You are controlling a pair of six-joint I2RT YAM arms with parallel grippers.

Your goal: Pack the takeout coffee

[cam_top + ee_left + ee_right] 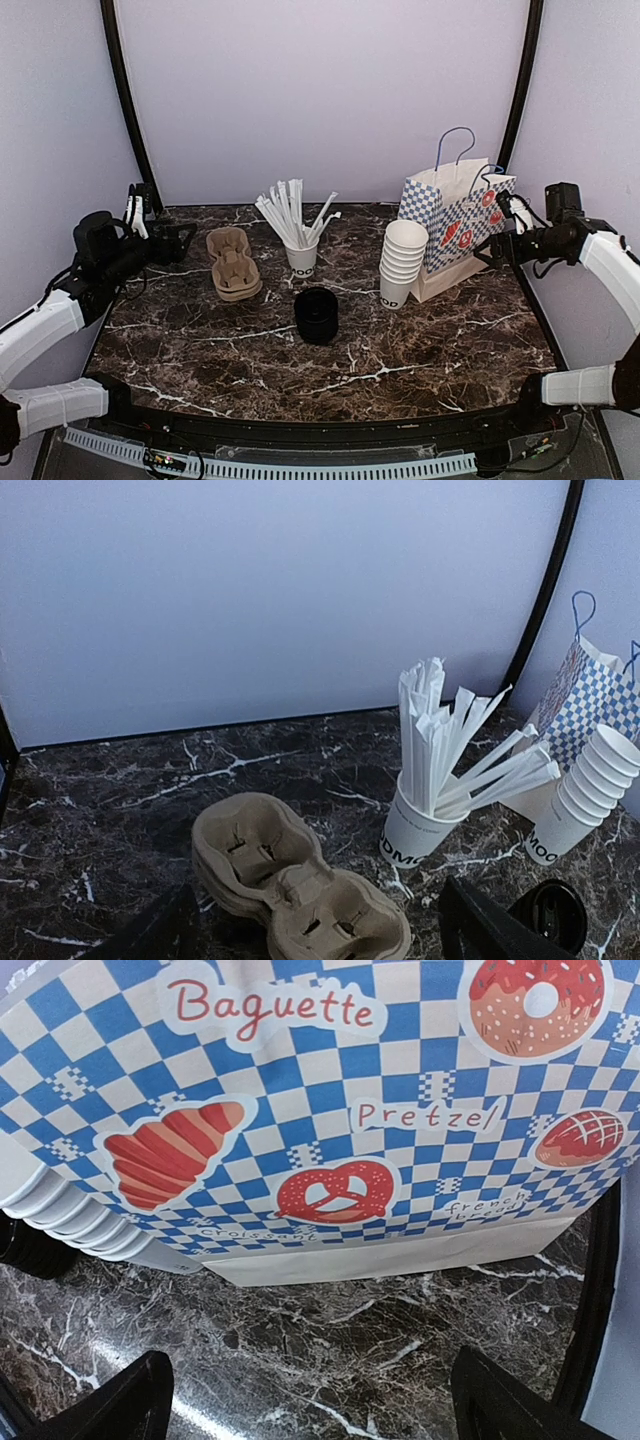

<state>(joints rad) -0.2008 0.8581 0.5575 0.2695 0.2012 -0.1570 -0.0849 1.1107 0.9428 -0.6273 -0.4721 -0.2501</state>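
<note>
A stack of small white paper cups (403,262) with dark lettering on the bottom cup stands right of centre, against the bag. It also shows in the left wrist view (582,798) and the right wrist view (70,1210). A black round lid stack (317,315) sits on the table in front of centre, and it shows in the left wrist view (550,915). My left gripper (185,240) is open and empty, raised at the far left, with the carrier below it (320,942). My right gripper (497,232) is open and empty, close to the bag's side (315,1412).
A brown pulp cup carrier (233,263) lies at the left (290,885). A like cup of white straws (301,255) stands at the back centre (420,830). A blue-checked paper bag (455,215) stands upright at the back right (340,1110). The walls close the back and sides.
</note>
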